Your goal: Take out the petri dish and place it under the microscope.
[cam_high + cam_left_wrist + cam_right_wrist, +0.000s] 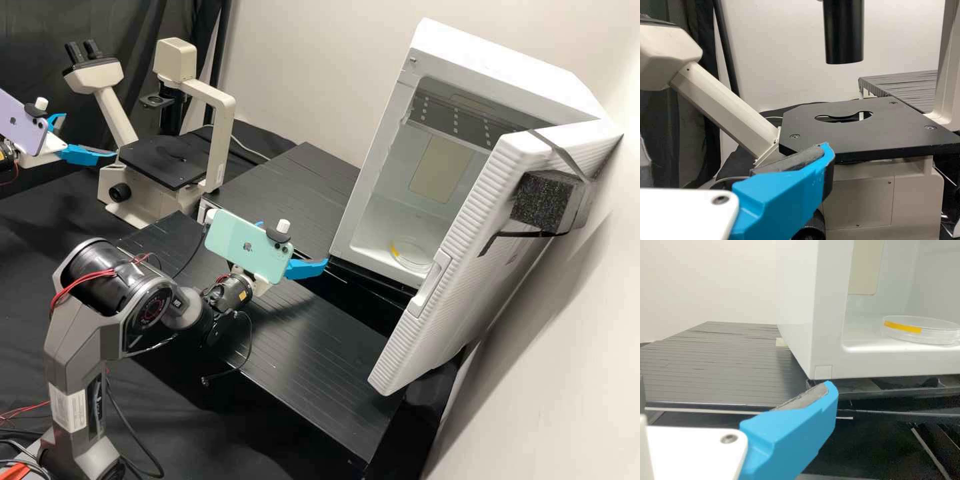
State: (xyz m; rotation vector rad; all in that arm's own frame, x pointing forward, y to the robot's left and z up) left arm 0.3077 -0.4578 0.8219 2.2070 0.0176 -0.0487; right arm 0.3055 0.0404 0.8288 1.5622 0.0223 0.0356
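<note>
Petri dish (920,335): round, clear, with a yellow strip (902,327); on the smooth floor (865,332) inside the white box (507,57)
Door (433,320): white, bumpy with ridges, open
Left gripper (90,135): blue fingers apart, empty, near the microscope (217,133)
Right gripper (294,243): blue fingers apart, empty, near the box
Stage (840,142): flat, black, hard

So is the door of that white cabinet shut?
No, the door stands open, and the petri dish can be seen inside the white cabinet.
</note>
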